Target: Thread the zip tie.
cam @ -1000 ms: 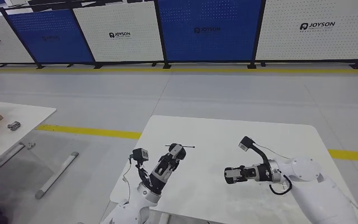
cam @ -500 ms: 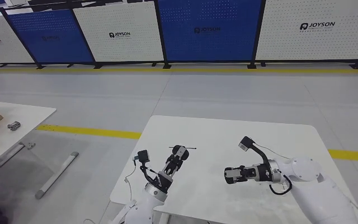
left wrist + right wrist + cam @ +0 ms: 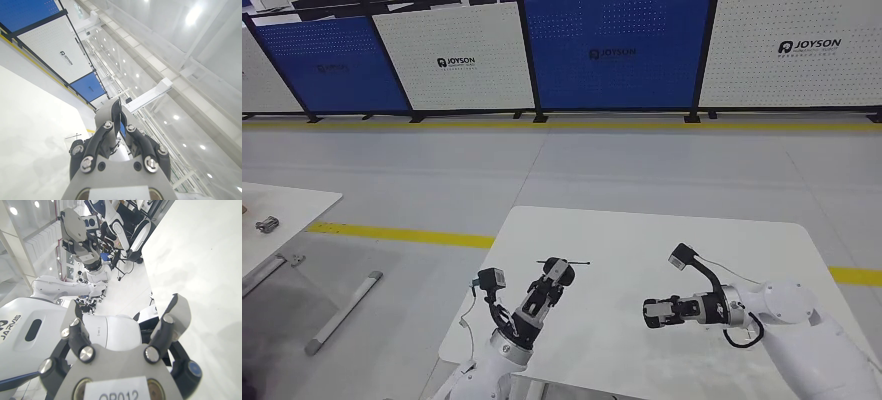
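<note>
A thin black zip tie [image 3: 577, 263] sticks out sideways from my left gripper [image 3: 560, 266], which is raised over the near left part of the white table [image 3: 662, 240]. In the left wrist view that gripper [image 3: 119, 103] points up toward the ceiling, its pads pressed together with a black sliver of the zip tie [image 3: 119, 98] at the tips. My right gripper [image 3: 647, 313] hovers well above the near middle of the table, facing the left arm. Its fingers [image 3: 175, 302] are spread wide with nothing between them.
The table's left edge [image 3: 149, 275] runs close beside my left gripper. A second white table [image 3: 282, 215] with a small metal part [image 3: 267, 224] stands at the far left. Blue and white fence panels [image 3: 612, 55] close off the back.
My left gripper shifted slightly right with the zip tie half a second ago and is back where it was. The right arm has not moved.
</note>
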Action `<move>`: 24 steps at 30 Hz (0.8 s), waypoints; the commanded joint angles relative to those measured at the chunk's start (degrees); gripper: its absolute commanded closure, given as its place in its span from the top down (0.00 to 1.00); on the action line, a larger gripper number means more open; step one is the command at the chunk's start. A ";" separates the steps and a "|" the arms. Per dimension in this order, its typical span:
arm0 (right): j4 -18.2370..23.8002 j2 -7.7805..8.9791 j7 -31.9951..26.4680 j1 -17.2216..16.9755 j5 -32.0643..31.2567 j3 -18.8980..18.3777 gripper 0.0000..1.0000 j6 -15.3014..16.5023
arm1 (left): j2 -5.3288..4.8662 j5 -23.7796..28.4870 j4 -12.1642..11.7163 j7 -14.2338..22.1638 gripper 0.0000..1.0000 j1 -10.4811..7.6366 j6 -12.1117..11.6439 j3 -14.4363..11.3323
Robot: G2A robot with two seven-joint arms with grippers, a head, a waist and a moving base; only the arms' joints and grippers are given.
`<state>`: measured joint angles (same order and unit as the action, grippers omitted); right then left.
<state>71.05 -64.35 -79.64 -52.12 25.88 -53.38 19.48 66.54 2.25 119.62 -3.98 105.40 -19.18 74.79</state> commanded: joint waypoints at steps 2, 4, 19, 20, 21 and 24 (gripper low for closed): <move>0.00 0.00 0.00 0.00 0.00 0.00 1.00 0.00 | 0.03 -0.33 -0.57 0.27 0.00 -0.33 0.69 -0.24; 0.00 0.00 0.00 0.00 0.00 0.00 1.00 0.00 | 0.17 -1.70 -2.01 -0.05 0.00 -1.37 2.11 -0.96; 0.00 0.00 0.00 0.00 0.00 0.00 1.00 0.00 | 1.95 -18.44 -18.28 -5.07 0.00 -10.29 7.60 -10.72; 0.00 0.00 0.00 0.00 0.00 0.00 1.00 0.00 | 1.95 -18.44 -18.28 -5.07 0.00 -10.29 7.60 -10.72; 0.00 0.00 0.00 0.00 0.00 0.00 1.00 0.00 | 1.95 -18.44 -18.28 -5.07 0.00 -10.29 7.60 -10.72; 0.00 0.00 0.00 0.00 0.00 0.00 1.00 0.00 | 1.95 -18.44 -18.28 -5.07 0.00 -10.29 7.60 -10.72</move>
<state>71.05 -64.35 -79.64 -52.12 25.88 -53.38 19.48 68.49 -16.15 101.35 -9.02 95.12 -11.61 64.08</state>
